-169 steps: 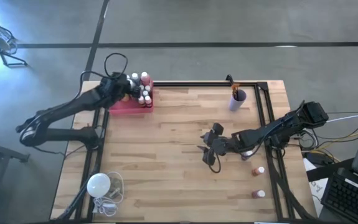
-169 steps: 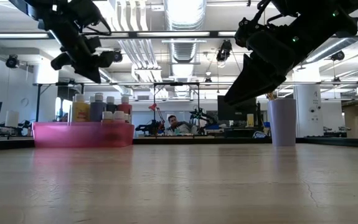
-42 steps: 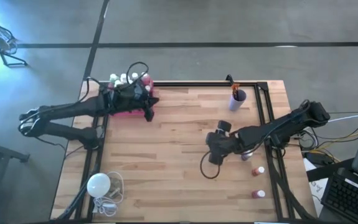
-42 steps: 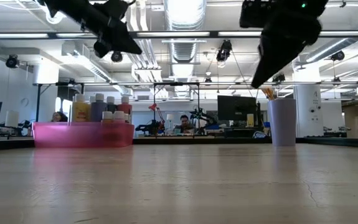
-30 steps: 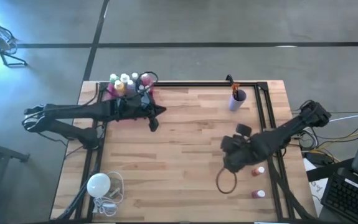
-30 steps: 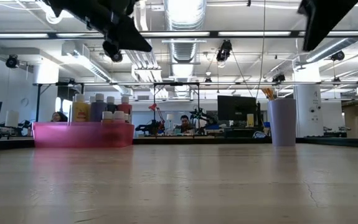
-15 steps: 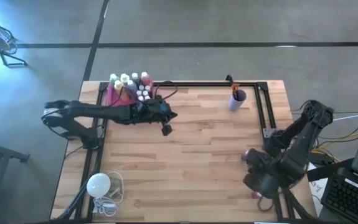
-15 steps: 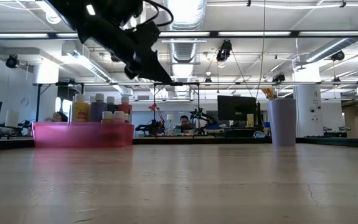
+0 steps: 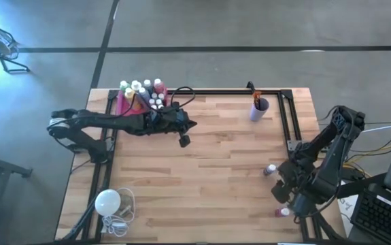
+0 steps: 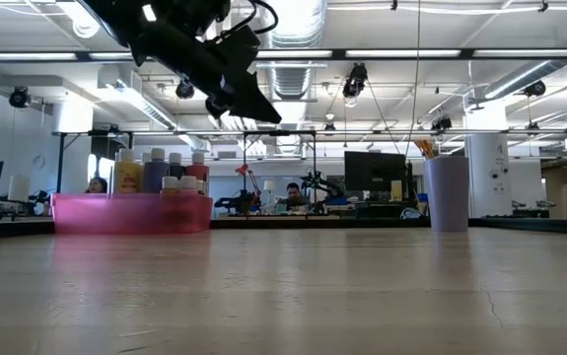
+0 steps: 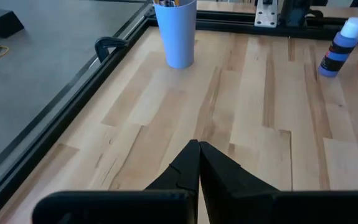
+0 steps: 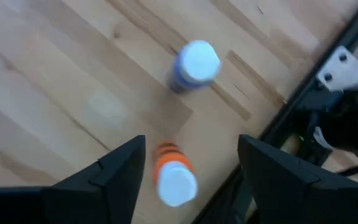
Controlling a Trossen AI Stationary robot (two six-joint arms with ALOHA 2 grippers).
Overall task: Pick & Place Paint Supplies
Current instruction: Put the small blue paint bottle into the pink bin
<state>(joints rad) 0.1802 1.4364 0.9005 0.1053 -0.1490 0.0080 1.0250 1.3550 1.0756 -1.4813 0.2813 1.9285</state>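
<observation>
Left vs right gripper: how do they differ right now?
The left gripper is shut, fingertips pressed together; the right gripper is open wide. The left gripper hangs over bare wood near the pink tray at the table's far left; the right gripper hovers at the near right edge, above an orange bottle beside a blue bottle. Both are empty and off the table.

Left gripper (image 10: 248,104) aloft at 11 o'clock; pink tray (image 10: 131,213) of paint bottles (image 10: 157,171) at 9; lavender cup (image 10: 447,193) at 3.
</observation>
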